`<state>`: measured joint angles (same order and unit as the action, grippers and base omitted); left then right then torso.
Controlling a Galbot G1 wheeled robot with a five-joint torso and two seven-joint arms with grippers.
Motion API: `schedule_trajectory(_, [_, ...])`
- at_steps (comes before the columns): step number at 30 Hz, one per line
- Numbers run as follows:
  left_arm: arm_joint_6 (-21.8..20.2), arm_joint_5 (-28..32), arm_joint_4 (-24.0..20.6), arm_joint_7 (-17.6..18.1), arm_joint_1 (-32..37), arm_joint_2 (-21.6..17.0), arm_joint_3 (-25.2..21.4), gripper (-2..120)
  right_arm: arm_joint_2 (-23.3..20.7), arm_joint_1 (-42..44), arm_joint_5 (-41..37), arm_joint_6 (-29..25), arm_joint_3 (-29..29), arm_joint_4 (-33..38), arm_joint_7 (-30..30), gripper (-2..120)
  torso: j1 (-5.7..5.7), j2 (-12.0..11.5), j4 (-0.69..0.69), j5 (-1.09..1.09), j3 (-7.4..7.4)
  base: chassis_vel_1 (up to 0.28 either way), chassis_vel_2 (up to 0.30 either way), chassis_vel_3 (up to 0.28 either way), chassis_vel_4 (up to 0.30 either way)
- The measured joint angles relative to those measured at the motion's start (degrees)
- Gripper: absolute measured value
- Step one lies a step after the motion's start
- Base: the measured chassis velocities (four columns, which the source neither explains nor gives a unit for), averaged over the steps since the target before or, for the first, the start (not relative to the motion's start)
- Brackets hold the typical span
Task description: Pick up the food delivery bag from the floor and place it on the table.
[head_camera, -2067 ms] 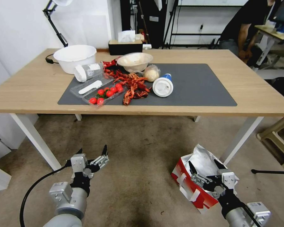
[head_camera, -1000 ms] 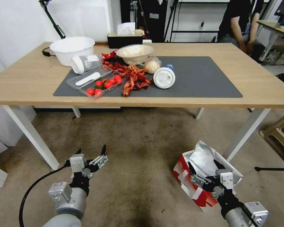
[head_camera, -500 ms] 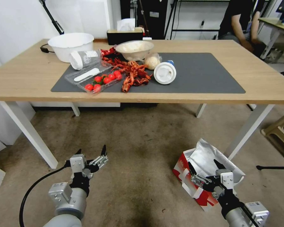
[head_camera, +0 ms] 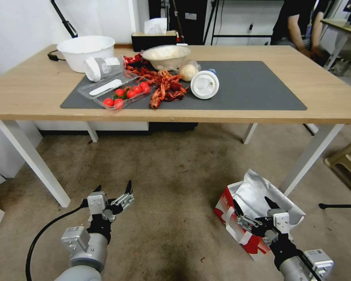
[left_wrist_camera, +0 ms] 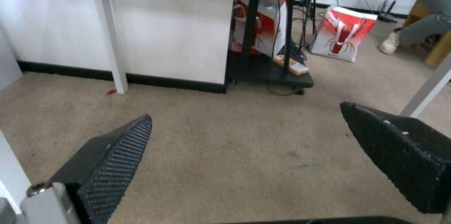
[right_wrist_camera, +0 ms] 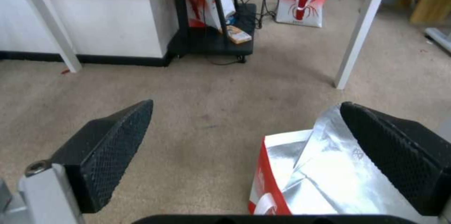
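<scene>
I've got my right gripper spread wide over the food delivery bag, lining up; left gripper idles wide beside it.

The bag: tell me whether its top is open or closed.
Open. The bag stands on the carpet with its silver foil lining spread and showing at the mouth. Whether anything is inside, cannot tell.

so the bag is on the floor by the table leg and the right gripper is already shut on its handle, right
Not quite. The bag is on the floor by the table leg, but the right gripper is open, held above the bag and gripping nothing. The right wrist view shows its fingers spread wide with carpet and the foil lining between them.
</scene>
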<state>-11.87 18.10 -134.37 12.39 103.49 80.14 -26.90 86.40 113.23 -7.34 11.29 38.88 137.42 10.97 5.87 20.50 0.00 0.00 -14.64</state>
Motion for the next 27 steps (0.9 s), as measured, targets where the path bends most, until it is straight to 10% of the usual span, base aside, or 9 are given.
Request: schedule_trajectory(27, [0.68, -0.70, 0.32, -0.57, 0.13, 0.22, 0.30, 100, -0.79, 0.23, -1.19, -0.05, 0.34, -0.37, 0.51, 100, -2.08, -7.07, 0.00, 0.00, 4.99, 0.000, 0.000, 0.000, 0.000])
